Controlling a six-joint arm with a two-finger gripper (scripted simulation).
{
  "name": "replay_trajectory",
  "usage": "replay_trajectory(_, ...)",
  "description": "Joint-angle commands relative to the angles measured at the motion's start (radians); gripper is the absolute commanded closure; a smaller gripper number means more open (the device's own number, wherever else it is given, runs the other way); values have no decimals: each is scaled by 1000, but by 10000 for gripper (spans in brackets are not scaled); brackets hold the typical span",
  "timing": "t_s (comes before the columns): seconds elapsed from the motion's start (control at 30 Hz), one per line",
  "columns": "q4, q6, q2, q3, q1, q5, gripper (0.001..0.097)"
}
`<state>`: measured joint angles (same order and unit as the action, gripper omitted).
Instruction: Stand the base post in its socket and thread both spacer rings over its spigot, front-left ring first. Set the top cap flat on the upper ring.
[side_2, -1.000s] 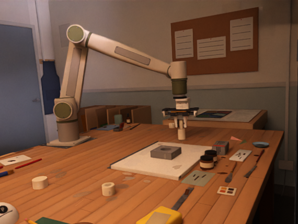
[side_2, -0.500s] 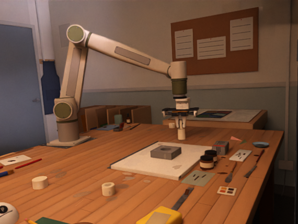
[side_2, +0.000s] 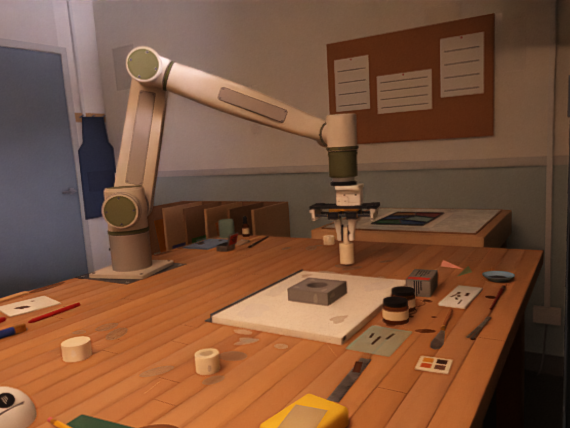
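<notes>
The upper end of the cream base post is hidden between my fingers; the post is held upright slightly above the wooden table just behind the white work mat. On that mat sits the grey socket block with a round hole in its top. One spacer ring lies on the table at the front, and a cream disc-shaped piece lies further left. Another small cream piece sits behind the post. My gripper points straight down over the post and is closed around it.
A raised side bench stands behind the gripper. Two dark jars and a grey box crowd the mat's right edge, with hand tools beyond. A yellow device lies at the front edge. Open trays stand by the arm's base.
</notes>
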<state>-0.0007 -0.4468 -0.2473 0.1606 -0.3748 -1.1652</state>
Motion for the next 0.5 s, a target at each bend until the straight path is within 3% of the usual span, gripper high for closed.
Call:
replay_trajectory(0.0,2,0,5,-6,0,-5,943)
replay_trajectory(0.47,2,0,54,-61,0,-108,943)
